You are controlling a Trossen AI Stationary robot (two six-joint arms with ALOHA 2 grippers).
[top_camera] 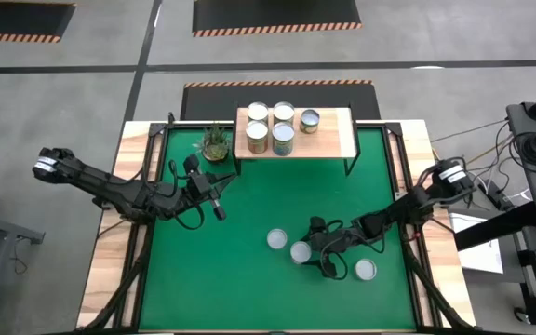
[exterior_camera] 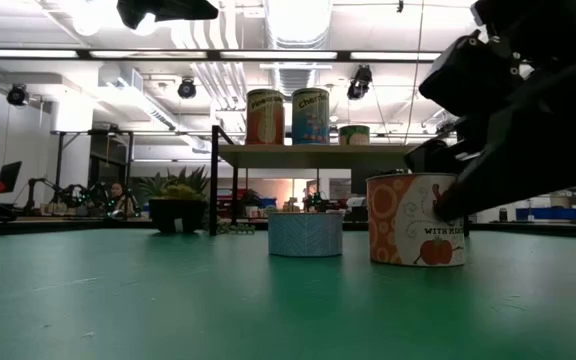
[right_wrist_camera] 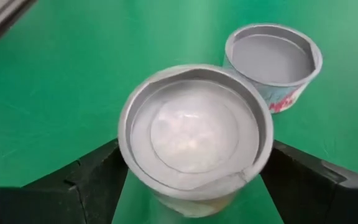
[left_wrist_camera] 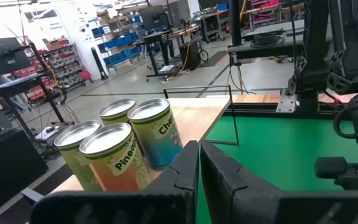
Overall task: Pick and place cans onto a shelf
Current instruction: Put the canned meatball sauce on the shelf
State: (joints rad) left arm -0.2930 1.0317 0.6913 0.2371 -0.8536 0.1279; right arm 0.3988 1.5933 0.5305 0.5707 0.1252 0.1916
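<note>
eight cans (top_camera: 257, 113), one shelf (top_camera: 338, 140)

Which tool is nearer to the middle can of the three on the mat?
Right. The right tool stands open around that can, one finger on either side. The left tool, shut, hangs over the mat near the plant, well away.

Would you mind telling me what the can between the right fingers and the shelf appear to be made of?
The can looks like tin-plated metal: its recessed top is dull silver-grey with a raised rim, and the low view shows a printed orange label on its side. The shelf looks like pale, matt wood, with faint grain showing, on thin black legs that are probably metal.
</note>
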